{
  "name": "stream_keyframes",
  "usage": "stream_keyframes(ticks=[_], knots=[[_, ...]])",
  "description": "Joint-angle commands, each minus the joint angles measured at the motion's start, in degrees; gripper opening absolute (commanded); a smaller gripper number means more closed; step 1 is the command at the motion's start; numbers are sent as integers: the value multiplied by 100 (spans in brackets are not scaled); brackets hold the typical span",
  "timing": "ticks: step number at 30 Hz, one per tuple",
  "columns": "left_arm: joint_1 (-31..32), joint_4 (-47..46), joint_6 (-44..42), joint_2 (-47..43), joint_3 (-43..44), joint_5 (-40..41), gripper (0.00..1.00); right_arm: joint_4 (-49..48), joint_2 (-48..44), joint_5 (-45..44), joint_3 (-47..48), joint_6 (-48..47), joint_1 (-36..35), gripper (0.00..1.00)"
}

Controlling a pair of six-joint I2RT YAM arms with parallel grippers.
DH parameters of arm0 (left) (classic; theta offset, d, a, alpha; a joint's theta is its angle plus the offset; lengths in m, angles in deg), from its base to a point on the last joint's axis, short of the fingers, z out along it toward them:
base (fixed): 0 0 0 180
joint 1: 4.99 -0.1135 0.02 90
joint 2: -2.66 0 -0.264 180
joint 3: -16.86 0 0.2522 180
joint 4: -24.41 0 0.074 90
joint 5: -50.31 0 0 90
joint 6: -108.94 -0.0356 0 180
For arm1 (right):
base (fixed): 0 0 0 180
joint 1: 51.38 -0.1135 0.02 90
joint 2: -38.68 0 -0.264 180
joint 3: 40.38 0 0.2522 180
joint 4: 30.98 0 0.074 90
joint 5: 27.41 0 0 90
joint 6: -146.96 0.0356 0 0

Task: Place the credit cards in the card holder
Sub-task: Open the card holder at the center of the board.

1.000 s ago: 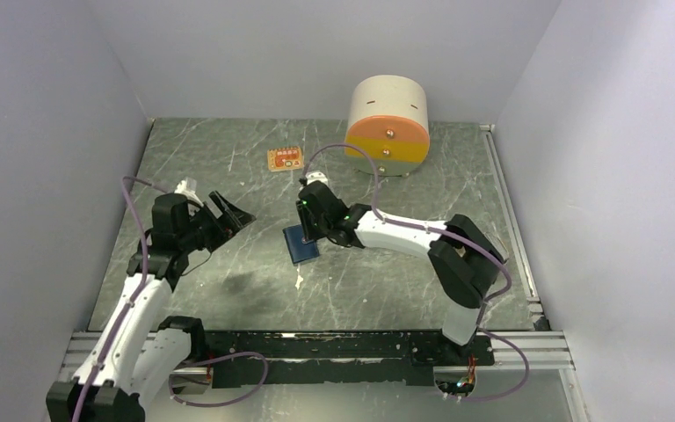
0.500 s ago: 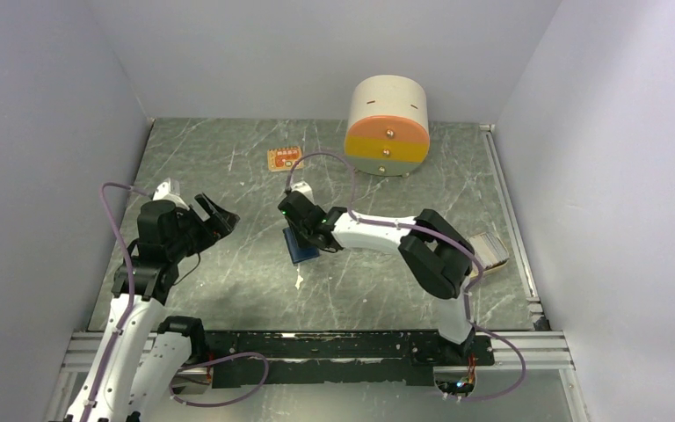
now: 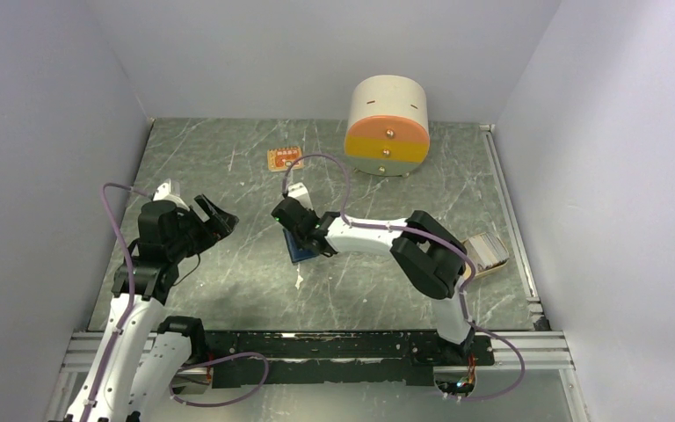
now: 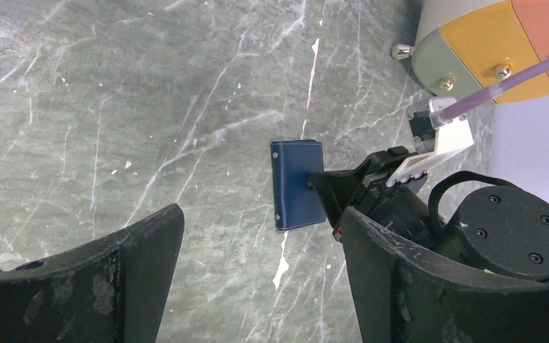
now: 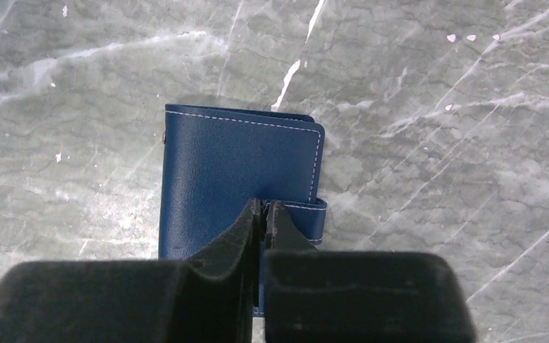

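Card holder (image 5: pixel 236 164): closed, dark blue cover up, lying flat on the bench (image 3: pixel 228 167) a little left of centre. From the left wrist camera its stitched edge shows clearly and only the right gripper's fingertips rest on top of it.

Right gripper (image 5: pixel 263 209): the arm reaches across the bench to the holder. The jaws are drawn together, with only a thin slit between the two black fingers. The fingertips sit on the cover just beside the snap tab (image 5: pixel 311 218), at the edge nearest the arm. The pictures do not show whether any part of the cover or tab is pinched between them. The holder is not lifted.

Left gripper (image 4: pixel 261 218): jaws spread wide and holding nothing. It hangs above bare bench to the left of the holder, well apart from it, and its camera looks toward the holder and the right gripper.

Credit cards (image 3: pixel 486 249): a beige stack at the right side of the bench, close to the right arm's elbow and far from the holder.

Other items – a cream-and-orange drawer unit (image 3: pixel 387 114) at the back, and an orange tag (image 3: pixel 285 159) to its left.
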Motion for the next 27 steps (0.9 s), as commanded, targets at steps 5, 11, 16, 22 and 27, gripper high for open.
stream_keyframes(ticks=[5, 11, 16, 22, 27], knots=[[-47, -108, -118, 236, -3, -260, 83, -402, -341, 342, -793, 50, 24, 0], [-46, -361, -70, 800, -242, -1025, 71, -1166, -1384, 949, -1391, 41, 29, 0], [-46, -701, -35, 1122, -411, -1582, 64, -1458, -2175, 1226, -1752, 176, 50, 0], [-30, -1210, 95, 1568, -678, -2219, 62, -1815, -2886, 1636, -2269, 503, 98, 0], [156, -1659, 82, 1992, -814, -2538, 68, -1997, -3185, 1736, -2512, 594, 136, 0]])
